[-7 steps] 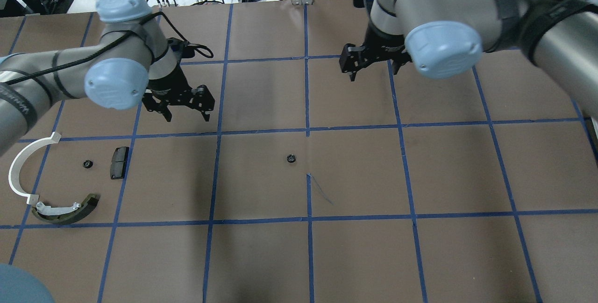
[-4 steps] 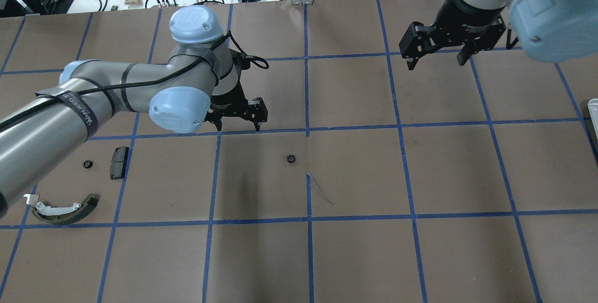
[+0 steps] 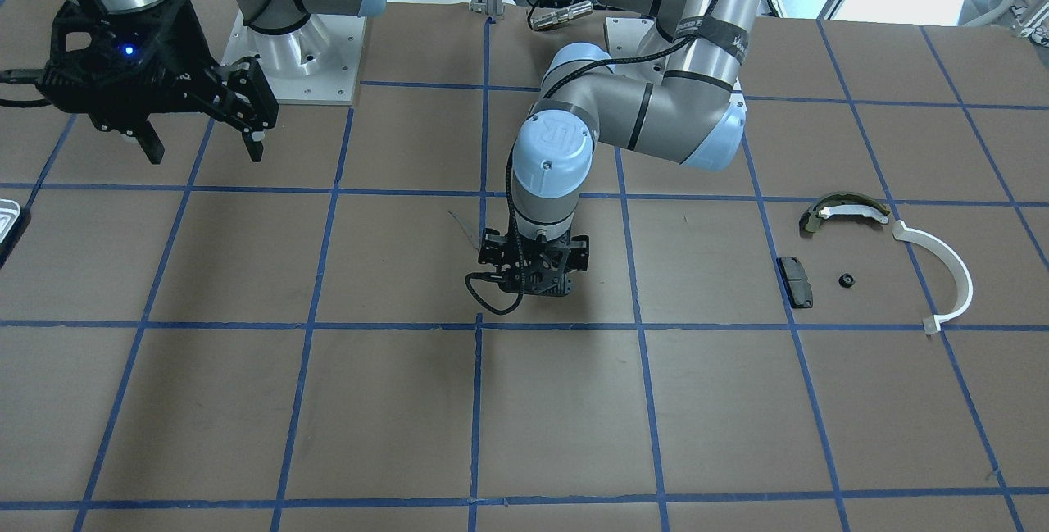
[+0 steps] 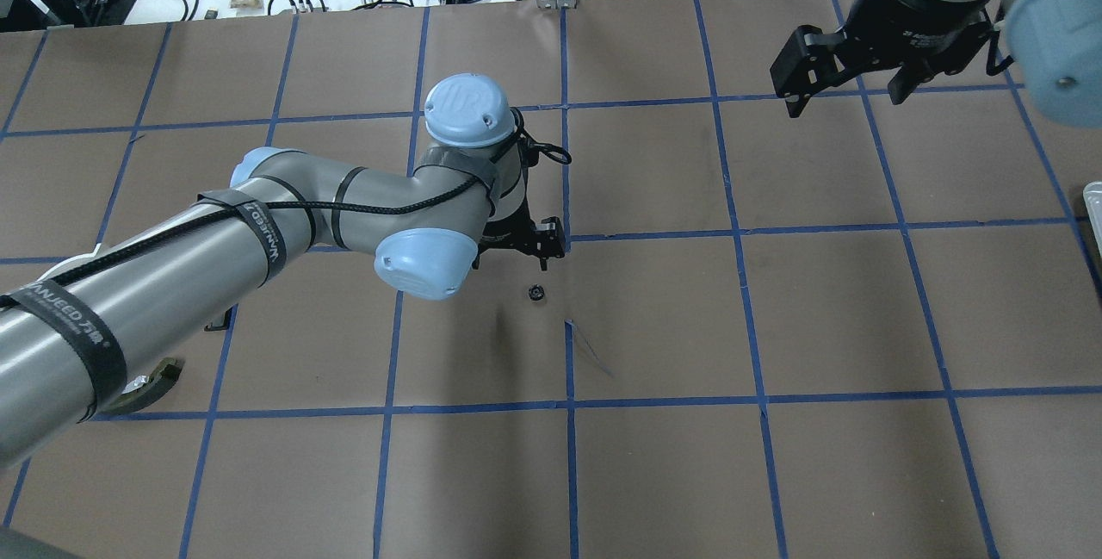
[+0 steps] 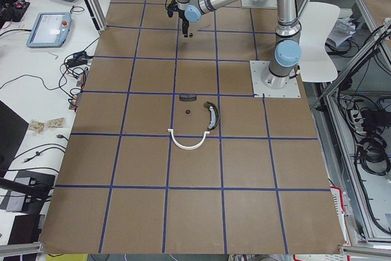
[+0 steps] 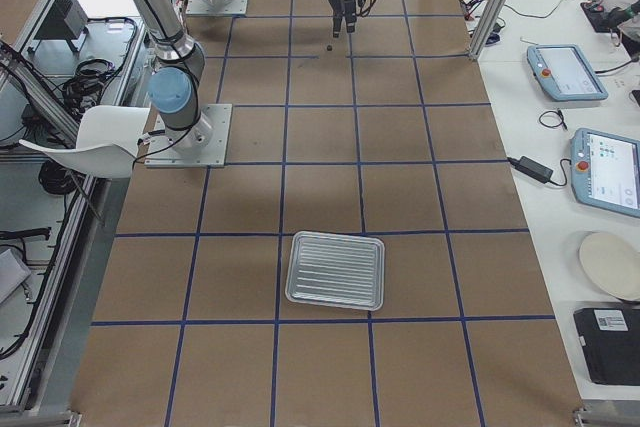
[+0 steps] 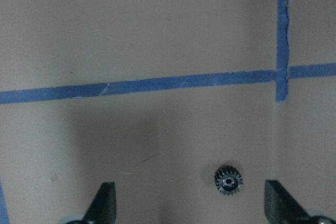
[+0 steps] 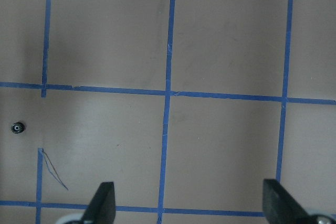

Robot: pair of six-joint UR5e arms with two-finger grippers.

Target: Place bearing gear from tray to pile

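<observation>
The bearing gear lies on the worktop beside a tape crossing, well apart from the pile. The left gripper hovers over it, jaws spread, apparently to straddle it; the right gripper hangs aside, jaws spread and empty.

Colour and pattern listing: bench surface, loose parts, arms.
Table brown, gridded in blue tape; bearing gear black-toothed with silvery hub; half-ring white, at right of the front view; shoe olive and white; pad black; tray pale silver, ribbed; arms grey, pale-blue caps.
</observation>
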